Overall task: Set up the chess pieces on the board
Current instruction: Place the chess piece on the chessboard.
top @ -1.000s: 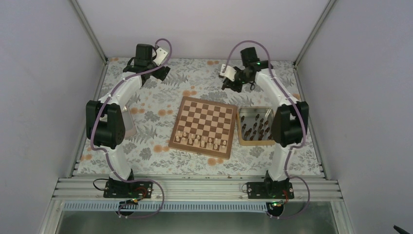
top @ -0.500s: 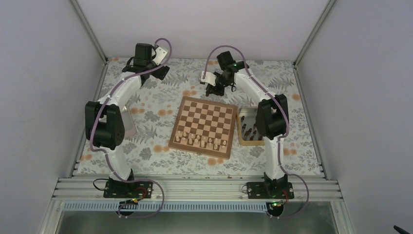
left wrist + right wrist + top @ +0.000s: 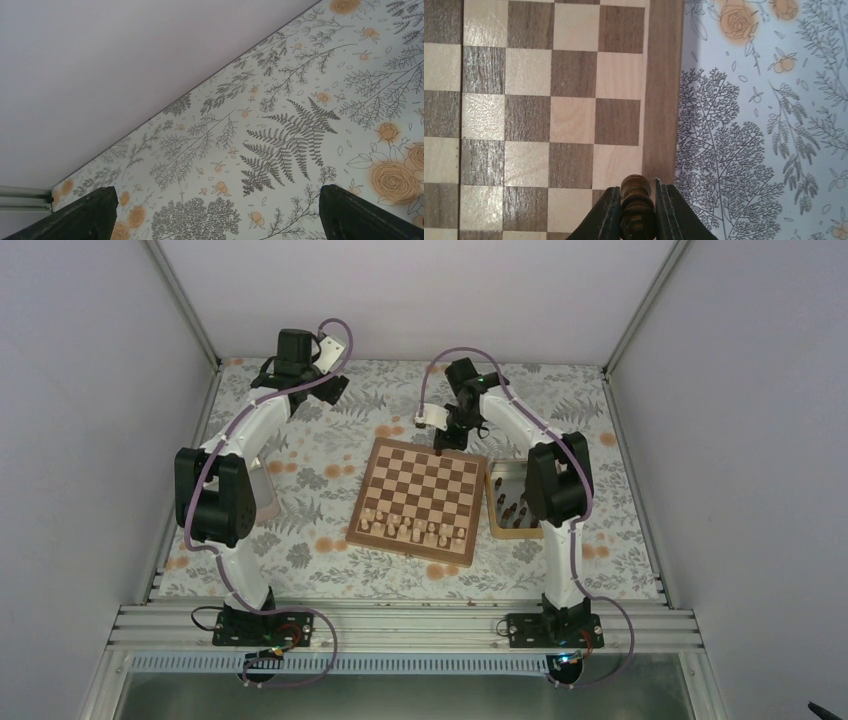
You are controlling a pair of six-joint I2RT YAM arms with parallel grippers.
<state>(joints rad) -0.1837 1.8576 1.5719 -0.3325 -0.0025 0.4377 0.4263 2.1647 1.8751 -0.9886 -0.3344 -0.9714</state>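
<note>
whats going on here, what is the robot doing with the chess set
The right pincer is shut on a dark chess piece, holding it over the far edge of the board. Pale pieces stand along the board's near rows, and more dark pieces wait in the tray just right of the board. The left pincer is open and empty, out over the floral cloth at the far left.

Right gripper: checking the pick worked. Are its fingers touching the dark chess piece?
Touching. The right wrist view shows the dark chess piece pinched between both fingers of the right gripper, no gap on either side.
</note>
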